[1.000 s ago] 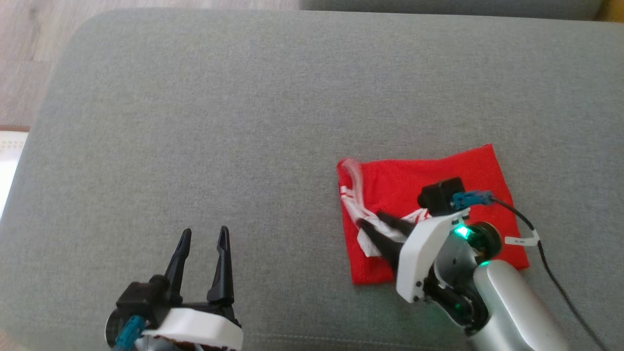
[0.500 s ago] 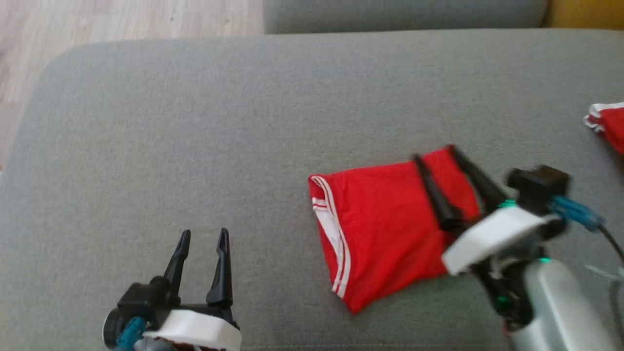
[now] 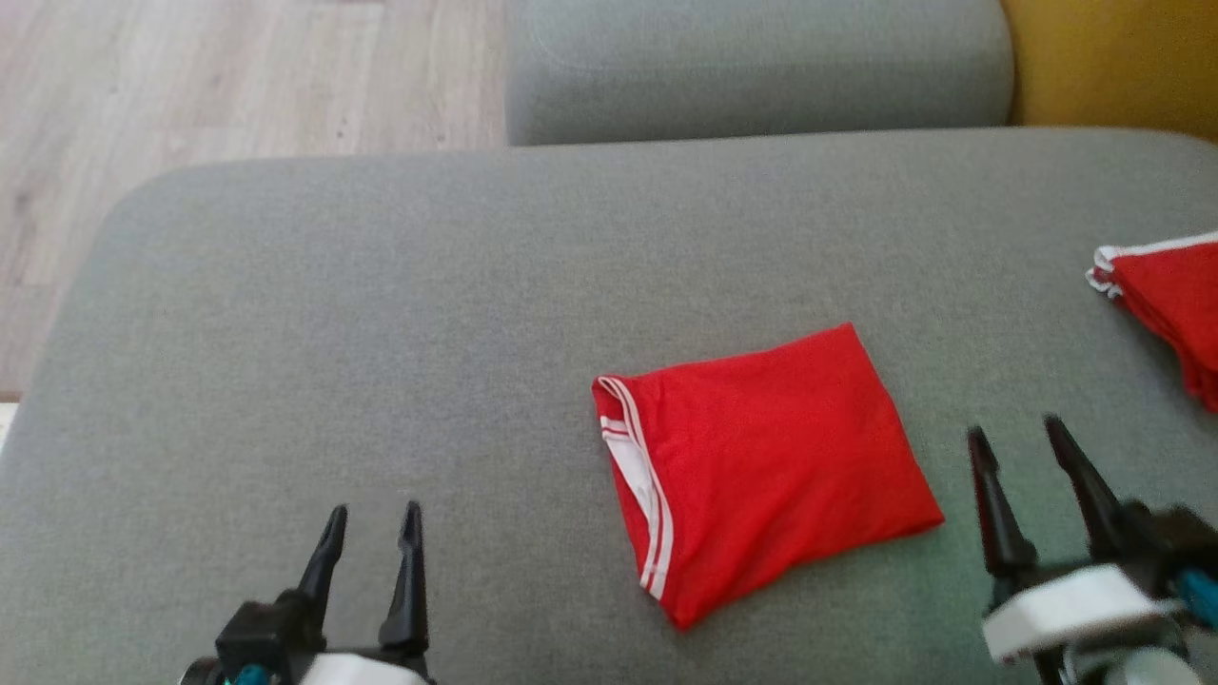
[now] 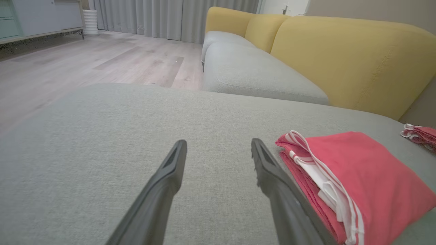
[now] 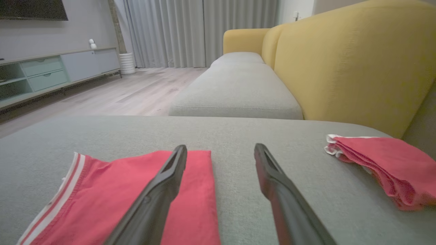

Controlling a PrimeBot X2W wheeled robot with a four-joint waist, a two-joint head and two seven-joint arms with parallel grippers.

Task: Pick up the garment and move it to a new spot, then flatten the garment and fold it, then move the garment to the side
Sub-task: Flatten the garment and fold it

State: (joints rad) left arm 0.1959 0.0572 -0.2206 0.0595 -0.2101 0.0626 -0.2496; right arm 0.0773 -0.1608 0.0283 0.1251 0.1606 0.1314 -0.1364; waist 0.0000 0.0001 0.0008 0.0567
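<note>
Red garment [image 3: 761,471] folded on grey cushion [image 3: 381,314]. Left gripper [image 3: 374,514], right gripper [image 3: 1013,430]: jaws apart, empty. Second red cloth [image 3: 1166,295] rightward, probably folded.

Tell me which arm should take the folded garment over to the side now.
Right, probably. The right gripper stands open just right of the folded garment, and the other red garment lies further out on that same side. The left gripper, also open, sits well off to the left.
</note>
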